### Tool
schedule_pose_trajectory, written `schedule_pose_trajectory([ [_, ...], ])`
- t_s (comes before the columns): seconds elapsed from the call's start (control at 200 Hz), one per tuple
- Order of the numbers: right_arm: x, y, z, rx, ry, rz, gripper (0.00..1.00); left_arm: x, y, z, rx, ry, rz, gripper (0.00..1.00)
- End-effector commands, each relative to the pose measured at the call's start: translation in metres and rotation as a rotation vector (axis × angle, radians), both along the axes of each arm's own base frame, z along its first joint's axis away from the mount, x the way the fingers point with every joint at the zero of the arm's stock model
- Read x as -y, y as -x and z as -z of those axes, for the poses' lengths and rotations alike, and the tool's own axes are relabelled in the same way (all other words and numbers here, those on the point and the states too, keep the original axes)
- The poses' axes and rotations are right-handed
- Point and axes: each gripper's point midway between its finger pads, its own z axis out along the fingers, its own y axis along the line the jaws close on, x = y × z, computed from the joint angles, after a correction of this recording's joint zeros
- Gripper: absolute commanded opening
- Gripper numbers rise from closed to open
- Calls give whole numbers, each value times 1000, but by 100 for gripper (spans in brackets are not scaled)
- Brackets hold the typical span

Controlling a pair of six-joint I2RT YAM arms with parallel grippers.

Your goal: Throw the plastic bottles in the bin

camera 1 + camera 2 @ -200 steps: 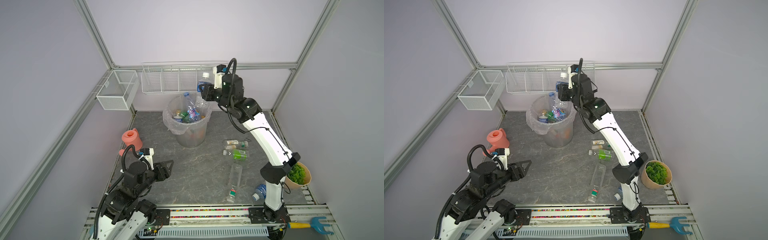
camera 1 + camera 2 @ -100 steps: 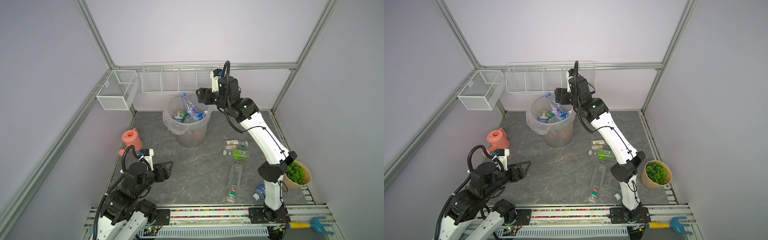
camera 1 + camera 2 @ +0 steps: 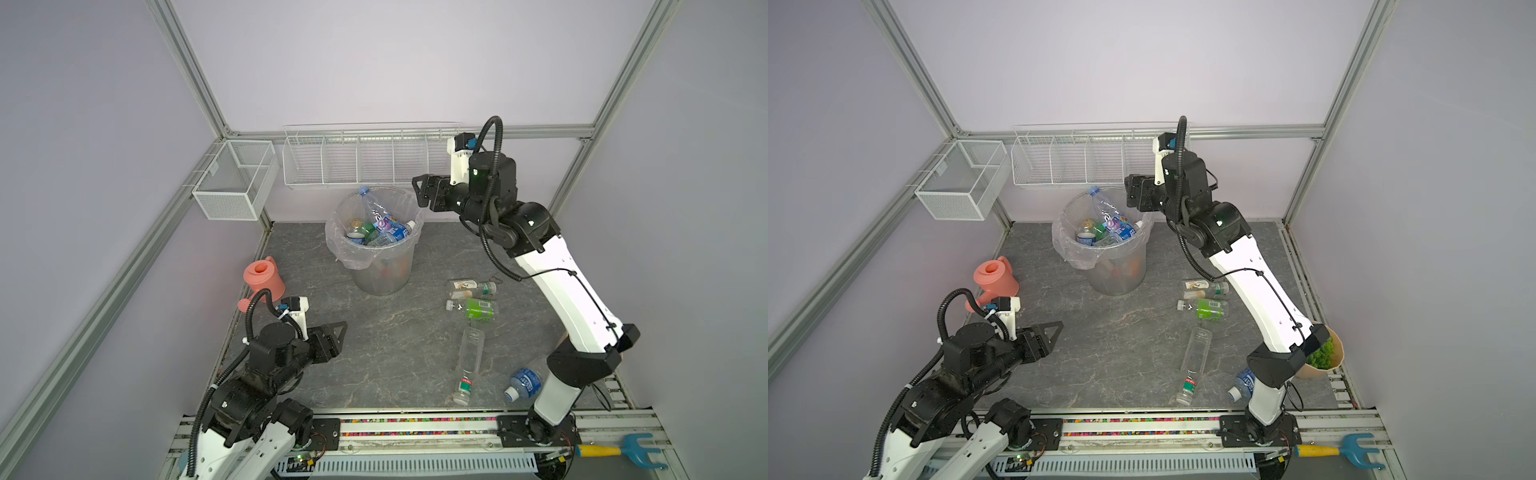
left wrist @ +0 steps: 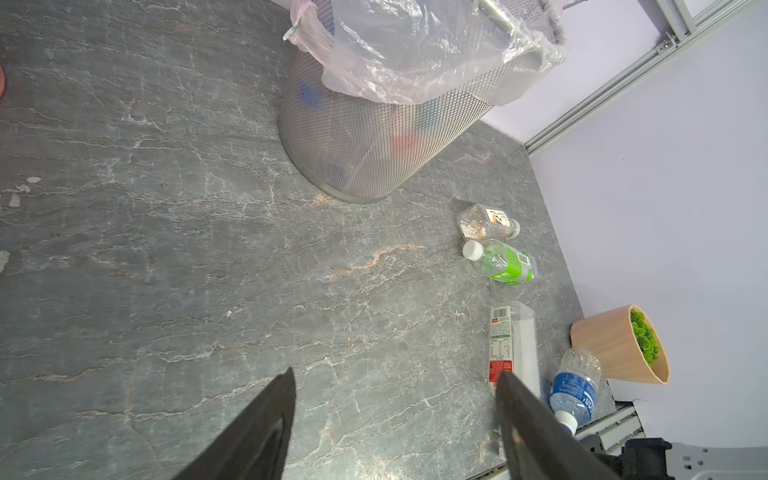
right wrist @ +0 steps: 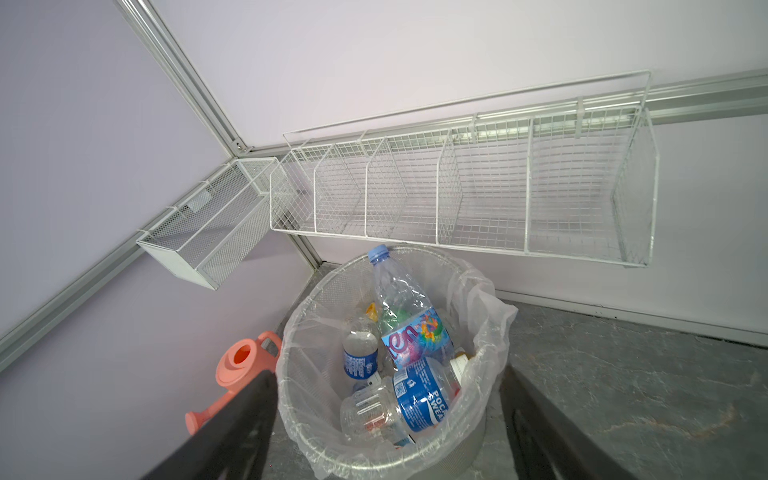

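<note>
The bin stands at the back of the floor, lined with a clear bag and holding several plastic bottles; a tall one leans upright inside. My right gripper hangs open and empty just above and right of the bin's rim. More bottles lie on the floor at the right: a white-labelled one, a green-labelled one, a long clear one and a blue-labelled one. Low at the front left, my left gripper is open and empty.
A pink watering can sits left of the bin. White wire baskets hang on the back and left walls. A potted plant stands in the right corner. A blue rake lies on the front rail.
My right gripper opened and let go of a bottle, which dropped into the bin. The gripper has drawn back to the right of the rim. The left arm has not moved.
</note>
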Motion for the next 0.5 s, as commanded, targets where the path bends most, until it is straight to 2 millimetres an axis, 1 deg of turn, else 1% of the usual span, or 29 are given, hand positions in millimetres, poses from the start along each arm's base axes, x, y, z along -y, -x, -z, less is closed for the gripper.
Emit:
schedule_pose_trajectory([
  [0.0,25,9,11,-32,65,57,88,3,-1,-10,17,12,10,75],
  [0.13,52,19,30,-84,96,111,89,6,-3,-9,10,3,23,76],
  [0.29,89,34,62,-178,103,180,89,14,-5,-13,16,-4,54,76],
  [0.33,98,38,71,-204,109,199,90,19,-6,-13,15,-6,70,76],
  [0.385,112,45,88,-255,121,233,90,26,-7,-13,17,-12,91,77],
  [0.415,118,48,94,-277,122,247,91,32,-7,-13,22,-16,107,77],
  [0.495,137,60,121,-357,136,288,92,50,-8,-12,31,-45,144,78],
])
